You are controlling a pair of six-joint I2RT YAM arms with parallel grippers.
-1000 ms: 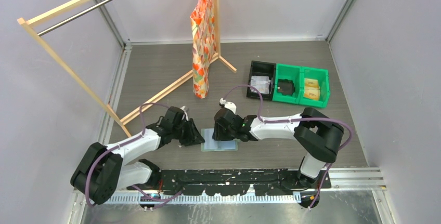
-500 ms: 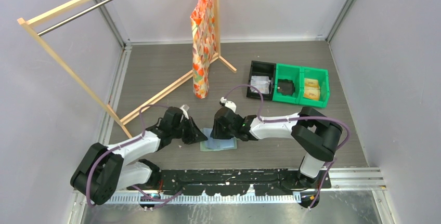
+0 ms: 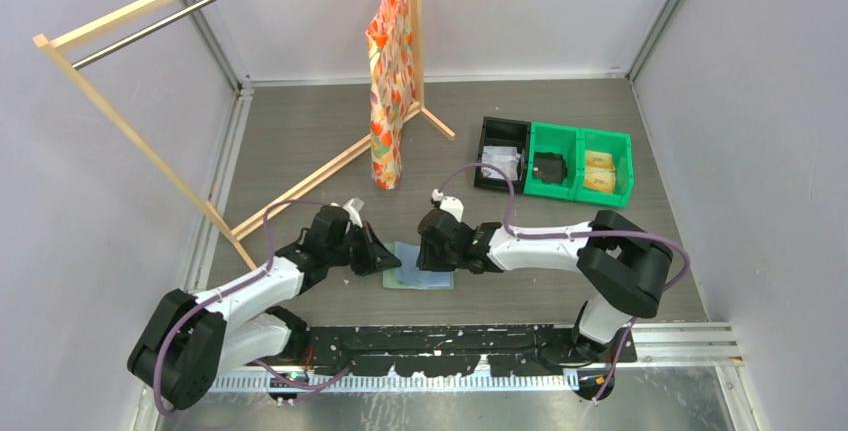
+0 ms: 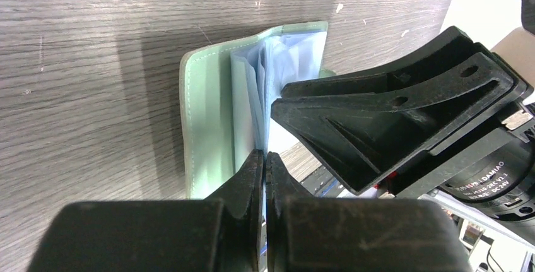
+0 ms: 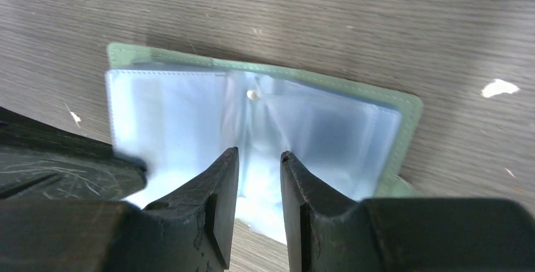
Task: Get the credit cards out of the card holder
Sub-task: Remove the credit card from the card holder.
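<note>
The sage-green card holder (image 3: 421,271) lies open on the table between the two arms, with its pale blue-grey pockets (image 5: 328,127) facing up. My left gripper (image 4: 265,156) is shut on the thin edge of one pale blue pocket leaf at the holder's left side (image 4: 205,127). My right gripper (image 5: 259,153) hangs low over the holder's middle fold. Its jaws stand a little apart with nothing gripped between them. I cannot make out any credit cards; they are hidden or too washed out to tell.
A wooden clothes rack (image 3: 130,131) with an orange patterned garment (image 3: 390,71) stands at the back left. A black bin (image 3: 503,151) and green bins (image 3: 580,161) holding small items sit at the back right. The arms' base rail (image 3: 450,346) runs along the near edge.
My left gripper has closed onto the pocket leaf and risen slightly. The right arm has shifted slightly right, its jaws about as wide as before.
</note>
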